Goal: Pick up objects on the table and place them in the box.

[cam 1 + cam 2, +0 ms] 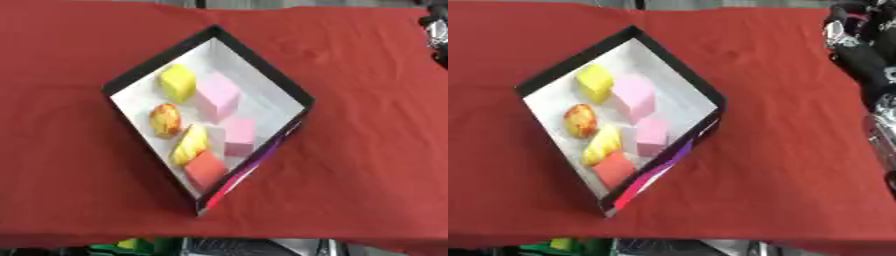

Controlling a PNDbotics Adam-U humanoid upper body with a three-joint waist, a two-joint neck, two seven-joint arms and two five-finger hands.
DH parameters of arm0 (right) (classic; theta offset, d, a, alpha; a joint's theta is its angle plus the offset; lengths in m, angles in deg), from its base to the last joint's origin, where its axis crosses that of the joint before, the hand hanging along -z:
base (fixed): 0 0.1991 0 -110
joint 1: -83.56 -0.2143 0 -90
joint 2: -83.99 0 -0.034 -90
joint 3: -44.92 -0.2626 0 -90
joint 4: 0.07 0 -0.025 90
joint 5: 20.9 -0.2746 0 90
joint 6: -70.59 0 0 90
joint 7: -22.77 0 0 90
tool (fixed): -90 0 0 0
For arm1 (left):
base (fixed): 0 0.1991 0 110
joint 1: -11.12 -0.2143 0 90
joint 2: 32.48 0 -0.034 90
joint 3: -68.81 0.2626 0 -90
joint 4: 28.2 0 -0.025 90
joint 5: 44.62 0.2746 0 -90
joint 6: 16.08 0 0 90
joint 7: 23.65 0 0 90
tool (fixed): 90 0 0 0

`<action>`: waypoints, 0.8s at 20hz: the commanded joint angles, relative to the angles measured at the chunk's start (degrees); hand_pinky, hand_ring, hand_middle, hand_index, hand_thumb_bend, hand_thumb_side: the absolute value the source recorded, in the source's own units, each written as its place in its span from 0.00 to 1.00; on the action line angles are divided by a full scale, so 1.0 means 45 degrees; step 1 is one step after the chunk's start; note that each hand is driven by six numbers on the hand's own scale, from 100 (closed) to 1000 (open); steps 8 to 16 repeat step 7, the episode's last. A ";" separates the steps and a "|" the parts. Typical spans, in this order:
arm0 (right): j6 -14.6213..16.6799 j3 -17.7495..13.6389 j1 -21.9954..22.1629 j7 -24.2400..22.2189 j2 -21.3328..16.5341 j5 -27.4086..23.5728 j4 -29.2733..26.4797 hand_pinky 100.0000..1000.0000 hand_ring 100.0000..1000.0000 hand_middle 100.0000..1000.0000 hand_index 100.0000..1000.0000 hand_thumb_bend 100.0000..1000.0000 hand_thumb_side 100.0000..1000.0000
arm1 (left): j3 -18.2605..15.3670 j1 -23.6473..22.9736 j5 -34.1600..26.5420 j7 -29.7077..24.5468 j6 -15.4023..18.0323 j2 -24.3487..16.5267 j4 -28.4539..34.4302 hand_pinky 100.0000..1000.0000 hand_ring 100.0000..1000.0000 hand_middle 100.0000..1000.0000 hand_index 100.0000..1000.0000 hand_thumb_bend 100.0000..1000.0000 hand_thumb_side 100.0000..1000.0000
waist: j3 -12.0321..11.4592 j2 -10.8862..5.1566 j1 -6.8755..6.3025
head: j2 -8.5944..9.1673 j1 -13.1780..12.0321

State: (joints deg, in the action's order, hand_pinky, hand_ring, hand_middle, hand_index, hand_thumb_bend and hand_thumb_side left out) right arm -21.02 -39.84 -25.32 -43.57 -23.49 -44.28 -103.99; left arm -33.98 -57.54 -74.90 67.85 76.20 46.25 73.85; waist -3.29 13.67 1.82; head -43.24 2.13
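Red tablecloth: it covers the whole table, and as far as I can see there is nothing loose lying on it, which tells me the picking is likely done.

Black-walled, white-floored cardboard box: it sits turned like a diamond at the centre, one corner pointing to twelve o'clock and one to six. I'd guess that turn gives an arm coming from the right an open face to drop things in.

Yellow block: up at eleven o'clock inside the box, lying flat on the floor.

Round red-and-yellow fruit-like piece: over at nine o'clock, tucked by the left wall, where a round thing can't roll far.

Yellow banana-like piece: at seven o'clock, leaning along that same wall.

Orange-red block: right down in the six o'clock corner, wedged between the two walls.

Large pink block: near the middle, just beside the yellow block.

Small pink block: at five o'clock from it, a little apart from the banana-like piece.

Right hand: dark and silver, up at two o'clock in the right eye view, well apart from the box. Whether its fingers are released or clenched I can't tell; nothing shows in it.

Left hand: nowhere to be seen.

Verdict: all six pieces are in the box, so the job looks about finished.
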 commanded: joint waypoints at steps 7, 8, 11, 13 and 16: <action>0.0279 -0.0278 0.0048 0.0201 -0.0006 0.0295 -0.0369 0.95 0.69 0.63 0.79 0.00 0.02 | -0.0906 -0.0864 -0.0490 0.0596 0.0372 0.0402 0.0478 0.78 0.75 0.79 0.92 0.25 0.74 | 0.0028 -0.0234 0.0028 | 0.0146 0.0336; 0.0279 -0.0278 0.0048 0.0201 -0.0006 0.0295 -0.0369 0.95 0.69 0.63 0.79 0.00 0.02 | -0.0906 -0.0864 -0.0490 0.0596 0.0372 0.0402 0.0478 0.78 0.75 0.79 0.92 0.25 0.74 | 0.0028 -0.0234 0.0028 | 0.0146 0.0336; 0.0279 -0.0278 0.0048 0.0201 -0.0006 0.0295 -0.0369 0.95 0.69 0.63 0.79 0.00 0.02 | -0.0906 -0.0864 -0.0490 0.0596 0.0372 0.0402 0.0478 0.78 0.75 0.79 0.92 0.25 0.74 | 0.0028 -0.0234 0.0028 | 0.0146 0.0336; 0.0279 -0.0278 0.0048 0.0201 -0.0006 0.0295 -0.0369 0.95 0.69 0.63 0.79 0.00 0.02 | -0.0906 -0.0864 -0.0490 0.0596 0.0372 0.0402 0.0478 0.78 0.75 0.79 0.92 0.25 0.74 | 0.0028 -0.0234 0.0028 | 0.0146 0.0336; 0.0279 -0.0278 0.0048 0.0201 -0.0006 0.0295 -0.0369 0.95 0.69 0.63 0.79 0.00 0.02 | -0.0906 -0.0864 -0.0490 0.0596 0.0372 0.0402 0.0478 0.78 0.75 0.79 0.92 0.25 0.74 | 0.0028 -0.0234 0.0028 | 0.0146 0.0336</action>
